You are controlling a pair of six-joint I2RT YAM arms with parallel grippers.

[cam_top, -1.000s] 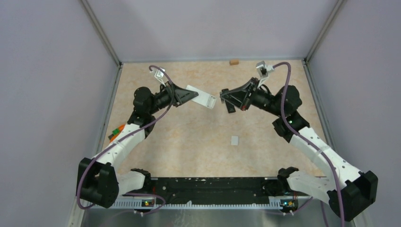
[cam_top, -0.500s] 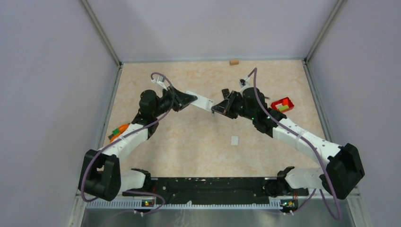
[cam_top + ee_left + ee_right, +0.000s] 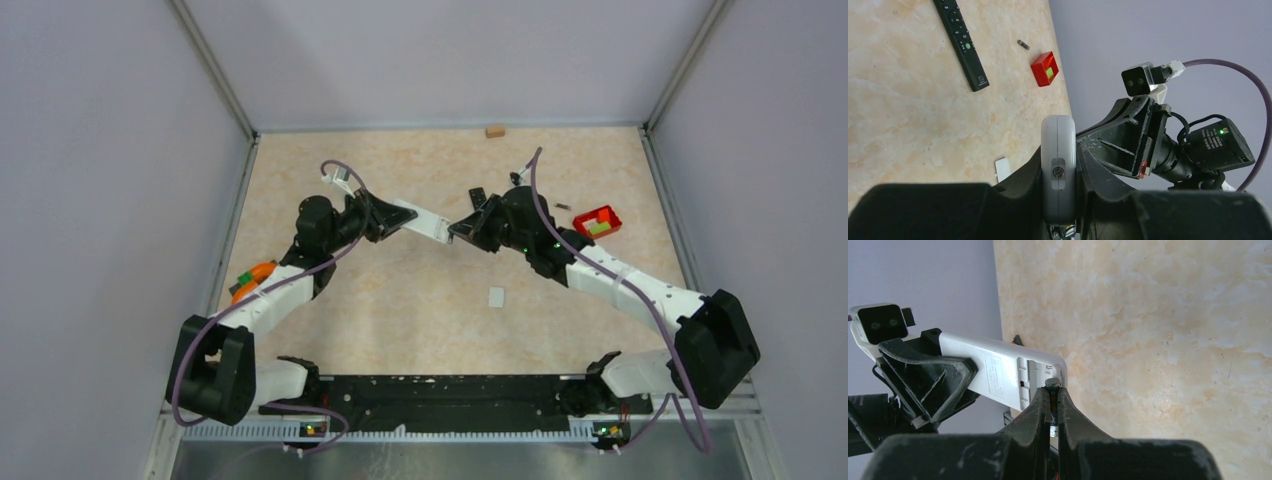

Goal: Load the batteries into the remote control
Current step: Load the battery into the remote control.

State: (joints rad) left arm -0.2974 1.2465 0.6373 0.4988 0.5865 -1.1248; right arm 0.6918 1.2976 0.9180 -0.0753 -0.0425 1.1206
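Observation:
My left gripper (image 3: pixel 398 214) is shut on a white remote control (image 3: pixel 425 222) and holds it above the table, its free end pointing right. In the left wrist view the remote (image 3: pixel 1058 165) stands edge-on between the fingers. My right gripper (image 3: pixel 461 232) is shut on a thin dark battery (image 3: pixel 1052 386). The battery's metal tip sits at the open battery bay at the end of the remote (image 3: pixel 998 371). Another small battery (image 3: pixel 563 207) lies on the table, also in the left wrist view (image 3: pixel 1022 44).
A black remote (image 3: pixel 478 198) lies behind the grippers. A small red tray (image 3: pixel 600 220) with yellow-green blocks sits at the right. A white battery cover (image 3: pixel 496 296) lies mid-table. A tan block (image 3: pixel 493 130) is at the back wall. An orange object (image 3: pixel 250 275) is by the left edge.
My right gripper has swung left and down to the remote's free end with the battery, uncovering the red tray. My left gripper has lowered and turned the remote slightly.

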